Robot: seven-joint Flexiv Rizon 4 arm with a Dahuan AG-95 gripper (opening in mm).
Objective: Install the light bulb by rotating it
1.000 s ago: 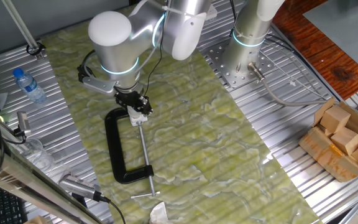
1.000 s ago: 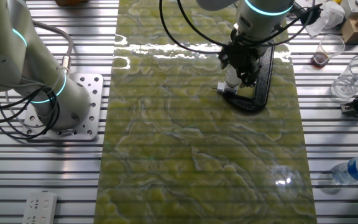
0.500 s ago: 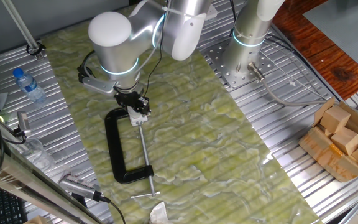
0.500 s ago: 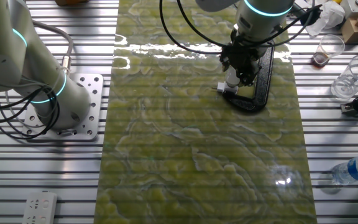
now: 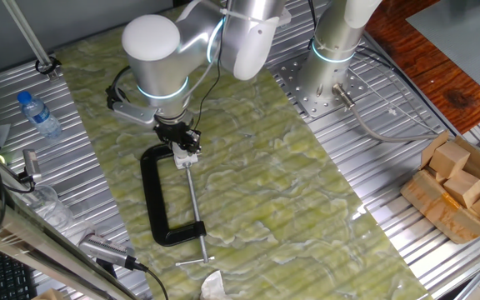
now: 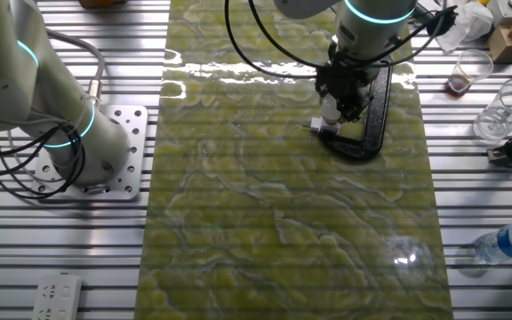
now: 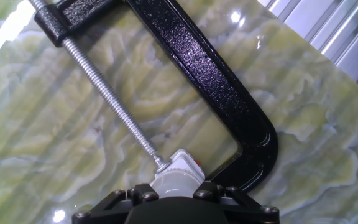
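Nearest in the hand view, the claw [image 7: 174, 198] sits clamped around the light bulb [image 7: 174, 185], a small white rounded bulb that looks light, smooth and breakable. Gripping its rounded sides gently seems safest, since the surface may slip while turning. Just beyond, the bulb stands in a white socket fitting [image 7: 184, 163] pinched by the black C-clamp [image 7: 229, 102], which lies flat on the green marbled table [image 7: 55, 137].

A robotics lab: slatted aluminium table [image 5: 407, 242], second bolted-down robot arm [image 6: 25, 80], C-clamp [image 5: 161, 196].
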